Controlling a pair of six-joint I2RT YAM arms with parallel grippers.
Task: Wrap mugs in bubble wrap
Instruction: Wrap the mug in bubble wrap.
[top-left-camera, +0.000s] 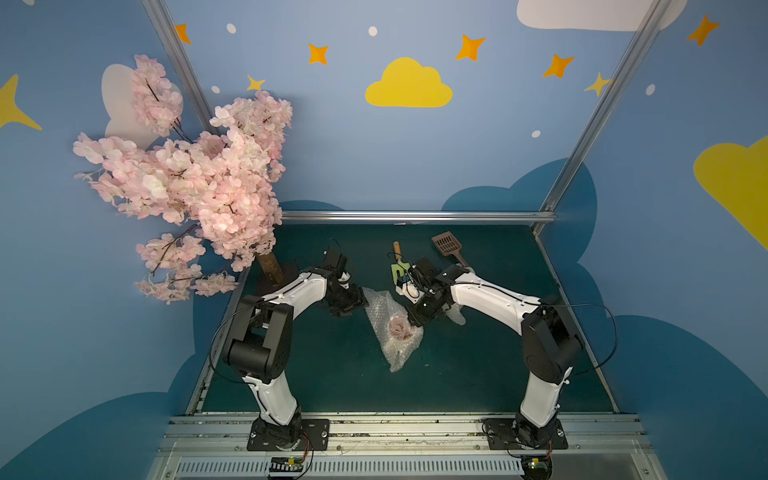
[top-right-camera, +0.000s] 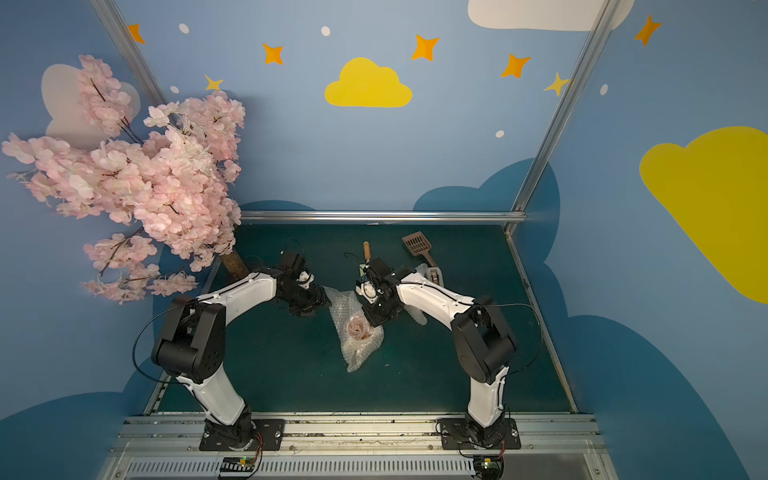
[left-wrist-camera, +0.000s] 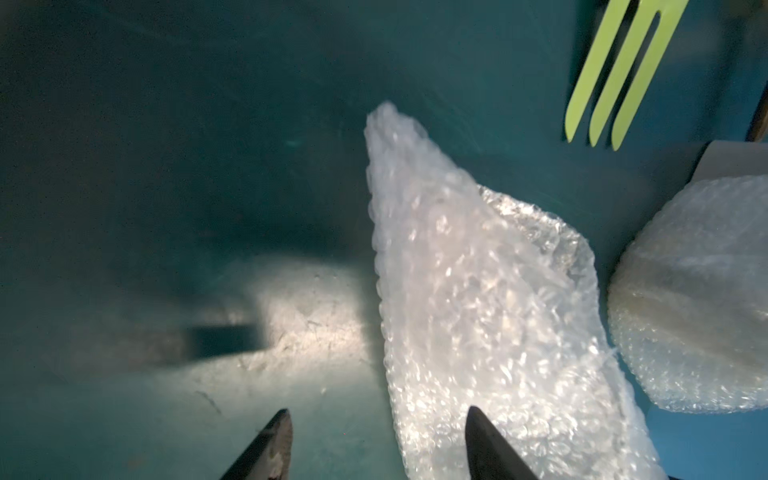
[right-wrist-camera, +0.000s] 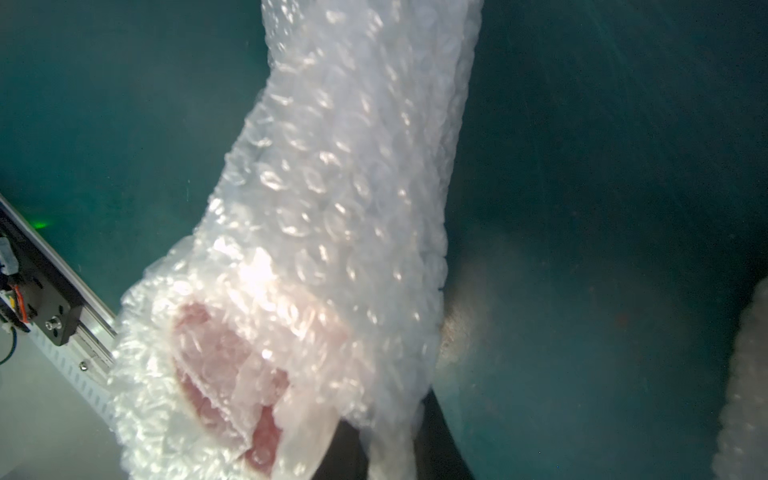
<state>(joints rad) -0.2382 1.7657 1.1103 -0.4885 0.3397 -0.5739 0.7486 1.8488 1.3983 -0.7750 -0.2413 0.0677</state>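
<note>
OK, left hand (left-wrist-camera: 378, 411) is standing with its fingers apart, holding nothing; one fingertip is sitting over the edge of the bubble wrap (left-wrist-camera: 478, 291), the other over bare worktop (left-wrist-camera: 166, 166). Right hand (right-wrist-camera: 390, 451) is pinching a gathered fold of the same sheet, jaws nearly together. The sheet is lying mid-worktop between the two hands in both top views, and the mug (top-left-camera: 400, 328) is sitting inside it just beside the right hand, its red inside showing pink through the film. A second wrapped bundle (left-wrist-camera: 698, 299) is sitting close by; cannot tell what is in it. Handling, as a guess: the wrap is looking light, limp and slick, likely springing open when released, so pinching a doubled edge or corner is looking safer than a single layer. The mug is probably rigid, weighty and breakable; tugging the film is risking tipping it, so pressing the fold against the mug wall is seeming the better hold.
</note>
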